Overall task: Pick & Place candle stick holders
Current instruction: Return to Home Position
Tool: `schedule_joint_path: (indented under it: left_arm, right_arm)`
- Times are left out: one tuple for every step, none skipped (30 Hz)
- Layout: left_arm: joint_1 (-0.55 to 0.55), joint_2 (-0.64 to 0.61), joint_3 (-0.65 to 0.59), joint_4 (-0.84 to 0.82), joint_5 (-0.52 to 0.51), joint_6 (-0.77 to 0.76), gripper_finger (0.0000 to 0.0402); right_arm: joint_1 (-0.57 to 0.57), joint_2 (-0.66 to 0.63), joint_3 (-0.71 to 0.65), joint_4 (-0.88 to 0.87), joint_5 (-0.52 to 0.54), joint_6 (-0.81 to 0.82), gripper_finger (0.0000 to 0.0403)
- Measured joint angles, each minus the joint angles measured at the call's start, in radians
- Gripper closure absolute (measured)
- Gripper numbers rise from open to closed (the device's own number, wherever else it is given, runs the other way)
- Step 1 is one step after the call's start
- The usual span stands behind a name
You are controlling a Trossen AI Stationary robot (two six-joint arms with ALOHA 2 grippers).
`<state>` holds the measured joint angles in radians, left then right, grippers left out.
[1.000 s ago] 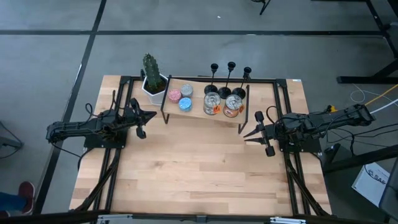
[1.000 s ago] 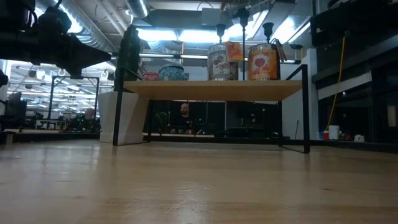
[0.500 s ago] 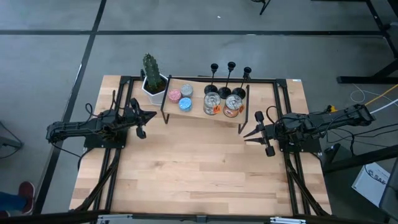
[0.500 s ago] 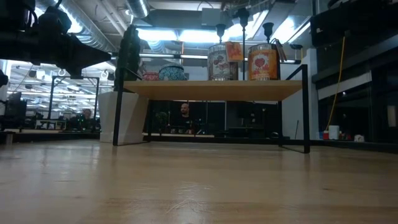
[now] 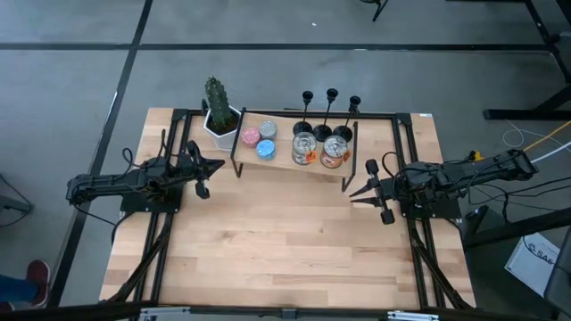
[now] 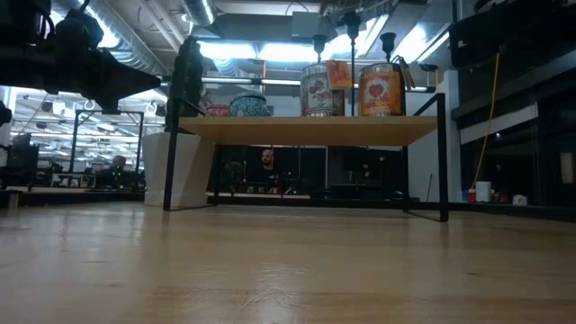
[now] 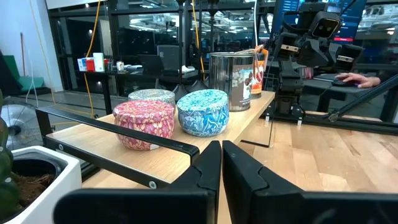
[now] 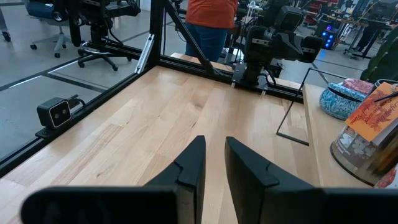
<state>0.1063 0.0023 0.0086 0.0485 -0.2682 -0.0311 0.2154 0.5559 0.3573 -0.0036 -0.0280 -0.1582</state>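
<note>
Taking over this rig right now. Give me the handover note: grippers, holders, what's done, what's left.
Left gripper: shut, empty, held off the left end of the shelf.
Right gripper: holds nothing, off the shelf's right end.
Candle stick holders: all three upright in a row along the shelf's back edge, behind the two cans.
Done: all three holders look placed.
Left: probably nothing to move; both arms sit at the table's sides, so just confirm they are parked.

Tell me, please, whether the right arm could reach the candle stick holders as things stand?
Probably yes, from above: the right gripper sits beside the shelf, but two cans stand in front of the candle stick holders.
</note>
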Motion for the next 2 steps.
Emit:
schedule_joint_path:
  left_arm:
    - [0.000, 0.000, 0.000, 0.000, 0.000, 0.000, 0.0394]
    - [0.000, 0.000, 0.000, 0.000, 0.000, 0.000, 0.0395]
  right_arm:
    - [0.000, 0.000, 0.000, 0.000, 0.000, 0.000, 0.0338]
    - [0.000, 0.000, 0.000, 0.000, 0.000, 0.000, 0.0338]
